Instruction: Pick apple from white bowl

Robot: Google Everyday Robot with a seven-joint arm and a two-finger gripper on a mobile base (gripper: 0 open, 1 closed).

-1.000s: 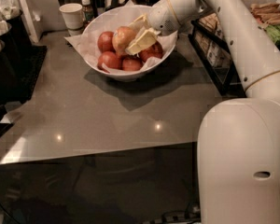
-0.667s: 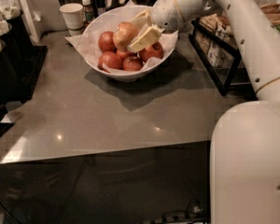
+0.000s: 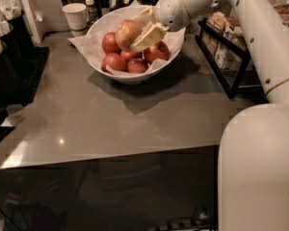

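The white bowl [image 3: 113, 73], wide and lined with white paper, stands at the back of the grey table. Several deep red apples [image 3: 114, 61] lie in it. My gripper [image 3: 143, 27] reaches in from the right and is shut on the pale yellow-orange apple [image 3: 127, 33], which it holds above the red apples, just over the bowl's middle. One cream finger [image 3: 148, 36] lies across the apple's right side.
A small white paper cup [image 3: 75, 18] and a small bottle [image 3: 90, 9] stand behind the bowl at the left. Black holders with napkins [image 3: 5, 57] line the left edge. A black wire rack with packets [image 3: 226, 52] stands at the right. My white arm [image 3: 260, 42] spans the right side.
The gripper has lifted the pale apple up out of the pile, and it now hangs above the red apples. The arm has shifted slightly upward.
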